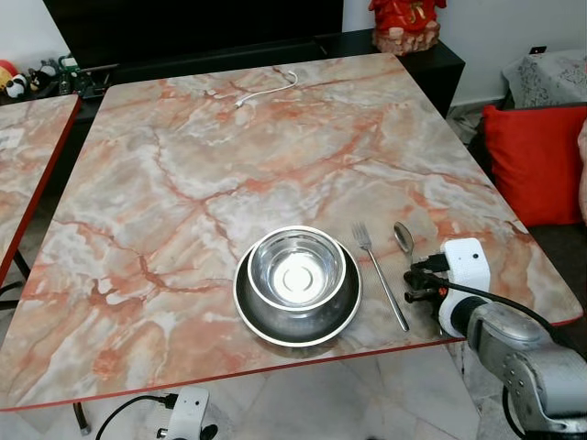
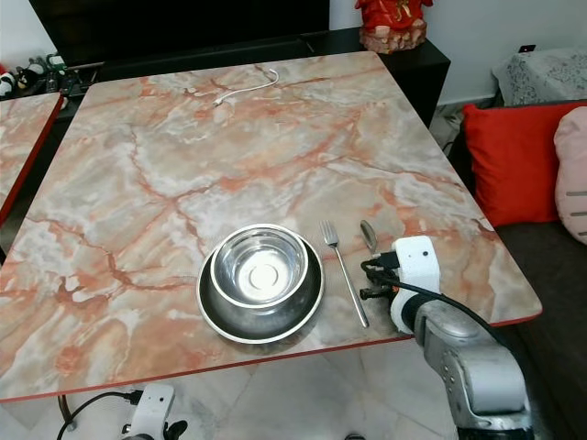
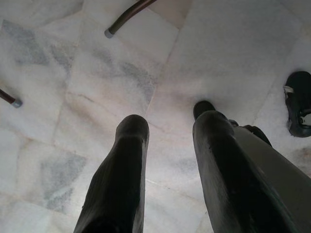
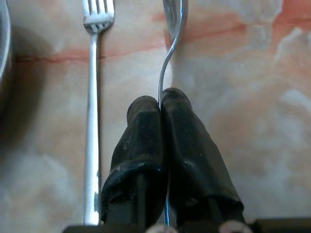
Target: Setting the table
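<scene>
Here, our right tool (image 4: 160, 109) is clenched on the handle of the spoon (image 1: 404, 237), both fingers pressed together around the thin metal stem. The spoon's bowl points toward 12 o'clock and appears to rest on the desk (image 1: 275, 137); whether the handle is down flat, we cannot tell. The fork (image 1: 381, 275) lies just beside the spoon at its 9 o'clock side, parallel, tines toward 12 o'clock. At 9 o'clock of the fork sits the plate (image 1: 252, 316), with the steel bowl (image 1: 298, 269) nested on it, near the desk's 6 o'clock edge. A white cable (image 1: 266, 90) lies well apart toward 12 o'clock.

We judge the setting nearly complete: plate, bowl and fork are placed, and the spoon is in position but not released. What remains is opening the fingers and withdrawing.

Our left tool (image 3: 167, 141) hangs idle over the floor (image 3: 58, 97), fingers apart and empty.
</scene>
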Robot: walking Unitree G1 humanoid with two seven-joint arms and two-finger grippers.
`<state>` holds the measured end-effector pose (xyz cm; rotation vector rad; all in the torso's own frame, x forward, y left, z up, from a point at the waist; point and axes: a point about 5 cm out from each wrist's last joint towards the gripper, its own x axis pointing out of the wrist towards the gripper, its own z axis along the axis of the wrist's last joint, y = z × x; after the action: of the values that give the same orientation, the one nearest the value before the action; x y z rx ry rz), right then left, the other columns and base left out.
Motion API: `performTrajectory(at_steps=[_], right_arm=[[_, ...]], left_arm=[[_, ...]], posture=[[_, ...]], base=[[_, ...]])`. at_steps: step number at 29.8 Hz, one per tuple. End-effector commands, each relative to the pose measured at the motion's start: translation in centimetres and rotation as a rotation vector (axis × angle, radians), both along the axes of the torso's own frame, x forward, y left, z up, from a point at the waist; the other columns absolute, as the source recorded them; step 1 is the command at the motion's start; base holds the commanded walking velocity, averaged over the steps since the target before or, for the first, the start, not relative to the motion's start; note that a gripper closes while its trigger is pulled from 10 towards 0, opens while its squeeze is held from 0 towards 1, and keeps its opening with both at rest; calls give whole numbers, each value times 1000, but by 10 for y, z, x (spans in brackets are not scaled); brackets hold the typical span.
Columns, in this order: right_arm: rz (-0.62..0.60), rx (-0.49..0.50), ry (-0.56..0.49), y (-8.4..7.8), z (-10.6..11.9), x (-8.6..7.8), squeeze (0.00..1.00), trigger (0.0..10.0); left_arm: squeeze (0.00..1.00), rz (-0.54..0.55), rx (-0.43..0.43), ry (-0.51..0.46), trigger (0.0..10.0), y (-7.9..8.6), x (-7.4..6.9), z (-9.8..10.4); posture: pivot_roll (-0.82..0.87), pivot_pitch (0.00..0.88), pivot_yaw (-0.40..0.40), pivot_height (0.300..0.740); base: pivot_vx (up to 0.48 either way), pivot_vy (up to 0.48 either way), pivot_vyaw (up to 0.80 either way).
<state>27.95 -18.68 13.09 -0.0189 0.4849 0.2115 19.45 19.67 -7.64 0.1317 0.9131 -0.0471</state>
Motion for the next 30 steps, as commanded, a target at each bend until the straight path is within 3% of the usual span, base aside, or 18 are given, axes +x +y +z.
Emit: performTrajectory(at_steps=[1, 13, 15, 18, 24, 27, 30], right_arm=[[12, 0, -14, 4, 1, 5, 0, 10000], [23, 11, -34, 6, 2, 11, 0, 10000], [27, 14, -33, 7, 2, 11, 55, 10000], [31, 19, -32, 7, 1, 12, 275, 10000], [32, 23, -31, 7, 0, 12, 235, 10000], [37, 25, -31, 8, 0, 12, 314, 10000], [39, 28, -31, 8, 0, 12, 318, 10000]], left_arm=[[0, -3, 22, 38, 10000, 7, -10, -4], [0, 7, 19, 35, 10000, 5, -8, -4], [0, 7, 19, 34, 10000, 5, -8, -4], [0, 7, 19, 33, 10000, 6, -7, -3], [0, 10, 21, 31, 10000, 7, -7, -3], [0, 12, 21, 31, 10000, 8, -8, -3], [0, 13, 21, 32, 10000, 9, -9, -3]], posture=[[-209, 135, 72, 740], [-201, 163, 66, 740], [-201, 163, 66, 740], [-199, 168, 66, 740], [-197, 171, 64, 740], [-196, 173, 63, 740], [-194, 174, 64, 740]], base=[[0, 0, 0], [0, 0, 0], [0, 0, 0], [0, 0, 0], [0, 0, 0], [0, 0, 0], [0, 0, 0]])
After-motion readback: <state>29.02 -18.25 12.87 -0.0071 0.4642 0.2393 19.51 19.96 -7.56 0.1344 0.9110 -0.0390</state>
